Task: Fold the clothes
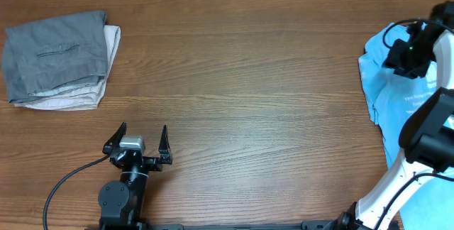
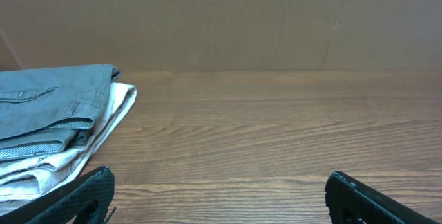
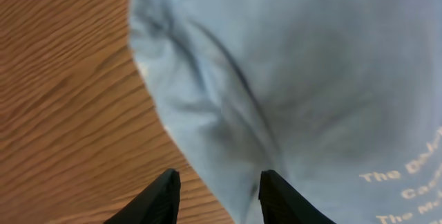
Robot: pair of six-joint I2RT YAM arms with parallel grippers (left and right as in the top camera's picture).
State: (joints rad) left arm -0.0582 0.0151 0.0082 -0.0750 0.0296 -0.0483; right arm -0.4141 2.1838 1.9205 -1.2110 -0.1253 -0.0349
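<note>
The light blue T-shirt [image 1: 379, 91] is lying crumpled at 3 o'clock on the table [image 1: 248, 81]. The right gripper [image 3: 217, 182] is hovering at its edge with fingers parted, apparently pinching nothing. The left gripper [image 1: 143, 134] is sitting at 7 o'clock, spread wide. A folded stack [image 1: 60, 59] is lying at 10 o'clock.

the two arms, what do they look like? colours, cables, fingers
The left arm is black with a silver block at the wrist, two tapered black fingers and a black cable trailing from its base. The right arm has white links, black joints, thin black cables and a small green light near the wrist; its fingers are black too.
</note>
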